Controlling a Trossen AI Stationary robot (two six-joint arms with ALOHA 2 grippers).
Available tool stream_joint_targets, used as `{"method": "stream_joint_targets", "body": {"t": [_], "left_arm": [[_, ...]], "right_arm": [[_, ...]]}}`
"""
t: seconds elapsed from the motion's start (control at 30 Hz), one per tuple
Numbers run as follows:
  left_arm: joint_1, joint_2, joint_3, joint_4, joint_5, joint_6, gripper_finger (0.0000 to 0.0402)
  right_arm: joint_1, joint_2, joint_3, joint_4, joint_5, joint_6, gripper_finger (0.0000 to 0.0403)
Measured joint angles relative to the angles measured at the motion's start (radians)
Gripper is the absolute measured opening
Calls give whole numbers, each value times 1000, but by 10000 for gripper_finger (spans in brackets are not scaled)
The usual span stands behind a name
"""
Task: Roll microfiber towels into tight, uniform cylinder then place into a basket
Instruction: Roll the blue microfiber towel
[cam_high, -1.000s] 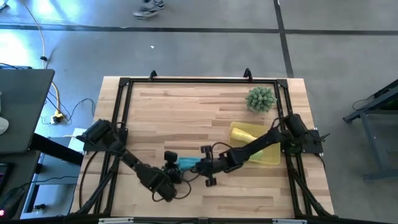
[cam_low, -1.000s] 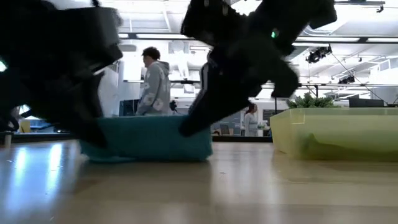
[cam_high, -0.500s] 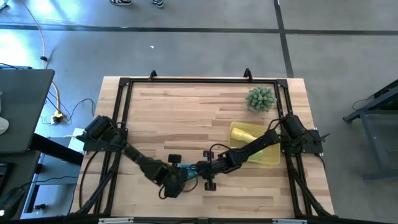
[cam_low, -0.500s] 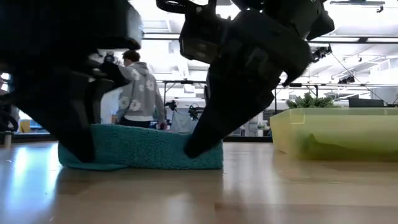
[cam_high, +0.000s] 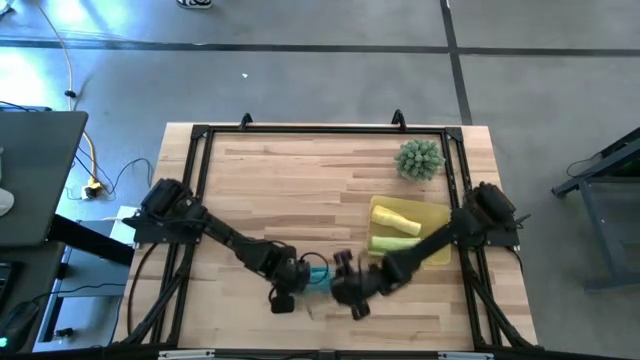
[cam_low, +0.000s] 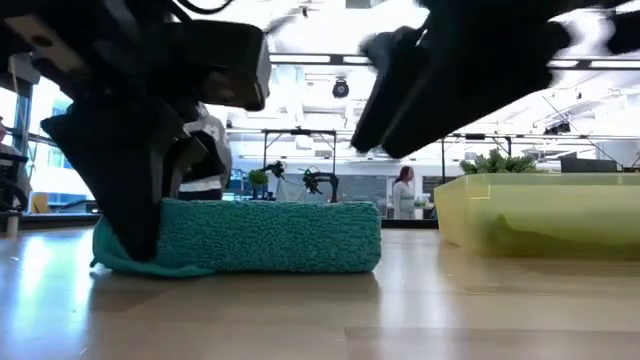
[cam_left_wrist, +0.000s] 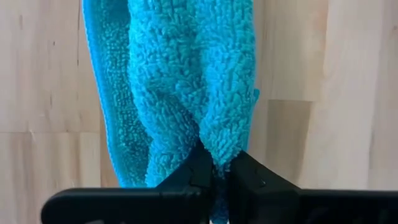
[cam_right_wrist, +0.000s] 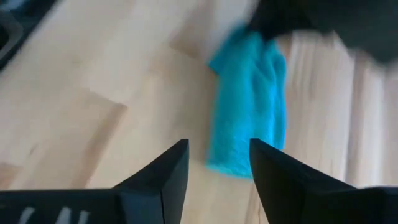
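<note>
1. The teal towel (cam_low: 240, 235) lies rolled on the wooden bench (cam_high: 300, 175), near its front edge, between the two arms.
2. The left end effector (cam_left_wrist: 214, 171) is pinched tight on one end of the teal towel, its fingers closed into the pile.
3. The right end effector (cam_right_wrist: 217, 165) hangs just clear of the roll's other end, fingers spread apart and holding nothing.
4. The basket (cam_high: 435, 250) sits to the right of the roll, near but not touching, partly covered by the right arm.
5. Inside the basket lie a yellow towel roll (cam_high: 396, 219) and a lime green towel roll (cam_high: 384, 243), side by side.
6. A spiky green plant (cam_high: 419, 159) stands behind the basket, well apart from the end effectors.
7. Beyond the bench, a person (cam_low: 404, 190) stands in the room.
</note>
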Motion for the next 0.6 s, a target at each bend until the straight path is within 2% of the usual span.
{"method": "stream_joint_targets", "body": {"t": [0.13, 0.23, 0.37, 0.6], "left_arm": [[36, 1, -2, 5, 74, 17, 8], [54, 3, -4, 19, 116, 26, 8], [56, 3, -4, 20, 109, 26, 8], [54, 3, -4, 23, 95, 19, 8]], "right_arm": [[100, 24, 0, 79, 170, -164, 146], [125, 78, -1, 110, 264, -226, 135], [103, 139, -2, 132, 252, -210, 138], [60, 148, -1, 135, 254, -185, 189]]}}
